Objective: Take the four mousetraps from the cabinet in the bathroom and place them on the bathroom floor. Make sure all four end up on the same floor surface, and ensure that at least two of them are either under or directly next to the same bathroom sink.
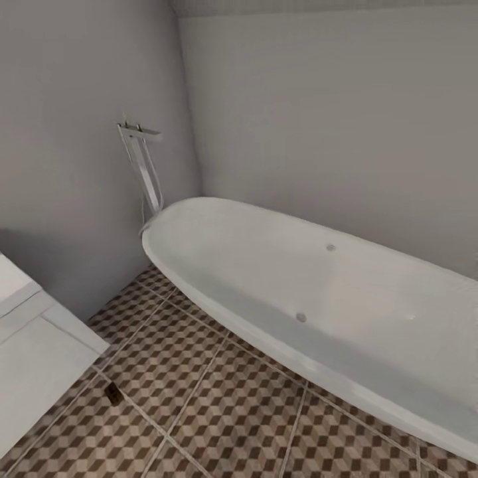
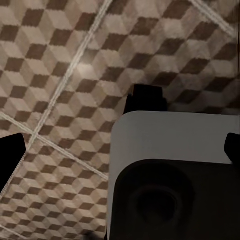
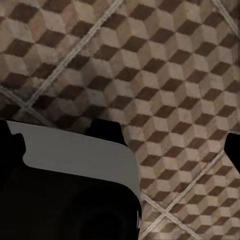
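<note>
One mousetrap (image 1: 114,394), a tiny flat dark plate, lies on the cube-patterned bathroom floor (image 1: 219,411) close to the corner of a white vanity unit (image 1: 40,352). The other mousetraps and the wooden cabinet are out of view. In the left wrist view my left gripper (image 2: 120,155) hangs above the tiles with its dark fingers (image 2: 11,156) spread wide and nothing between them. My right gripper (image 3: 122,150) is likewise open over the floor, one finger (image 3: 233,150) showing at the frame's edge.
A long white bathtub (image 1: 318,292) runs from the middle to the right, along the grey wall. A chrome floor-standing tap (image 1: 143,166) rises at its far end. Grey and black parts of my own body (image 2: 170,150) show below both wrists.
</note>
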